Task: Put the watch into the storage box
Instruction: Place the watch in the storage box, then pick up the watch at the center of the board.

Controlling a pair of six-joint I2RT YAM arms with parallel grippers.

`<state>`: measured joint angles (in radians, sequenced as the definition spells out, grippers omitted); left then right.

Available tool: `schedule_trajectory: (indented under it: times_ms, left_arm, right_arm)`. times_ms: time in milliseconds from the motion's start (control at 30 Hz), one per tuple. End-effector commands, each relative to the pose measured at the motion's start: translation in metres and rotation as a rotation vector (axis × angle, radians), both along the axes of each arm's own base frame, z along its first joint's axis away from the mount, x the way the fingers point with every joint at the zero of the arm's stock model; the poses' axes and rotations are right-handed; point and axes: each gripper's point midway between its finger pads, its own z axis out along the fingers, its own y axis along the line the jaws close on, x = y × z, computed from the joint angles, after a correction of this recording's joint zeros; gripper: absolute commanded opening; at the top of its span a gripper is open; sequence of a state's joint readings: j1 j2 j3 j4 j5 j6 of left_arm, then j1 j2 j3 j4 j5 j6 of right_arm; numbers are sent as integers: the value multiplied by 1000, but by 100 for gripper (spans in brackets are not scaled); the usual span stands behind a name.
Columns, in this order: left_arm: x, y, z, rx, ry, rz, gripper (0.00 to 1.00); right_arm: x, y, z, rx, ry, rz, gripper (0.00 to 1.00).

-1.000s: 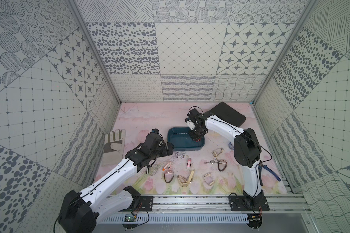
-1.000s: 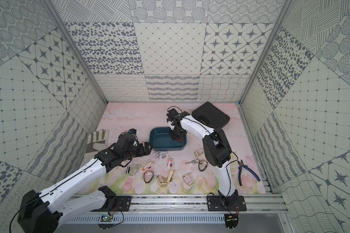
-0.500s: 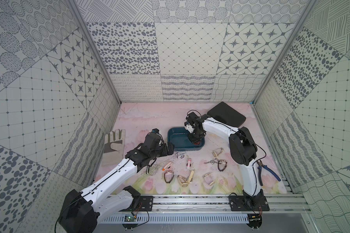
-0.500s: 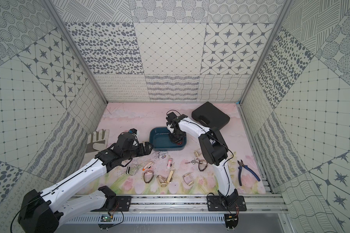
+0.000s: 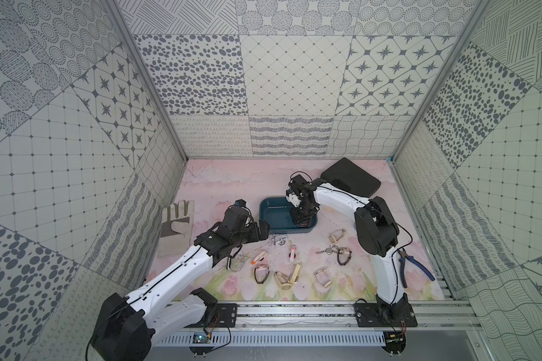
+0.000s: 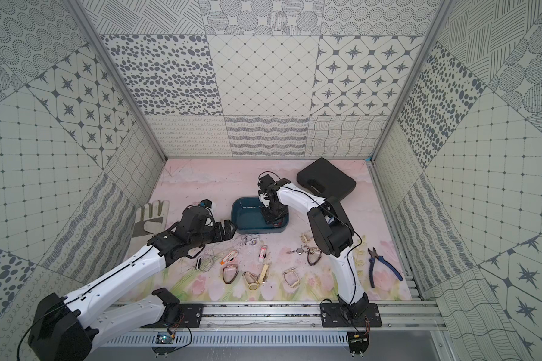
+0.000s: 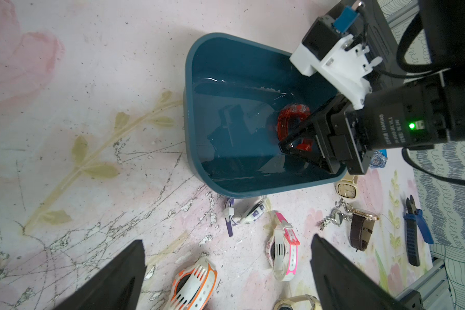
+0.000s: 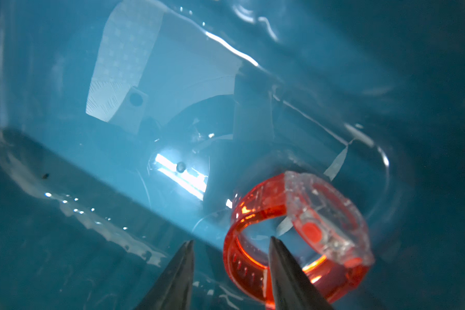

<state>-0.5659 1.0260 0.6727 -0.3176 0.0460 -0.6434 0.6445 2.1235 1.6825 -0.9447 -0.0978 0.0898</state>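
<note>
Clock set on a top view, 12 toward the back wall (image 5: 288, 134).

Found right gripper (image 8: 230, 241) pointing down into storage box (image 5: 274, 215), at its 3 o'clock end. Fingers apart: one finger (image 8: 180, 271) outside the red strap (image 8: 242, 209) with a visible gap, the other at or inside the loop, contact impossible to tell. No clamp seen. Judged: placement step near its end, low position chosen for setting down gently rather than dropping over the wall.

Located watch (image 7: 293, 111) on the box floor beneath that gripper. Hidden in both top views, clear only from the wrist views.

Found left gripper (image 7: 226, 239) at the box's 8 o'clock, just beside the corner, fingers wide apart, holding nothing. Judged: parked near the loose watches (image 5: 292, 253) at 6 o'clock, ready for a next pick.

Orientation: strap closed into a ring, hence no straight long axis. Ring tilted, opening roughly up toward the right wrist camera. Clear case (image 8: 320, 214) on the side of the ring away from the fingers, dial facing outward and sideways, not up. Clock heading of the dial not determinable.
</note>
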Motion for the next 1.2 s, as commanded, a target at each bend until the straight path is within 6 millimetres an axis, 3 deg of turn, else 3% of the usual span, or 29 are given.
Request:
schedule_trajectory:
  times_ms: [0,200,433,500,633,733,933,1167]
  left_arm:
    - [4,-4,10,-14,-52,-37,99]
    - [-2,-4,3,-12,-37,-50,99]
    - [-17,-7,-9,-33,24,-88,99]
    - [-20,-6,-14,-43,30,-83,99]
    - [-24,-5,-21,-49,40,-84,99]
    - [-26,-5,-25,-51,49,-90,99]
    - [-28,-4,-31,-54,45,-86,99]
    - [-28,-4,-33,-51,47,-88,99]
  right_arm:
    - [5,13,56,118,-112,-12,54]
    - [-14,8,101,178,-208,-40,58]
    - [-71,-11,110,210,-199,-111,58]
    - [-91,-22,100,220,-170,-165,58]
    - [-122,-65,70,85,-117,-250,55]
    - [-150,-77,58,-7,-79,-243,51]
    - [-202,-60,38,-108,-31,-152,50]
    - [-210,-63,9,-173,-17,-156,40]
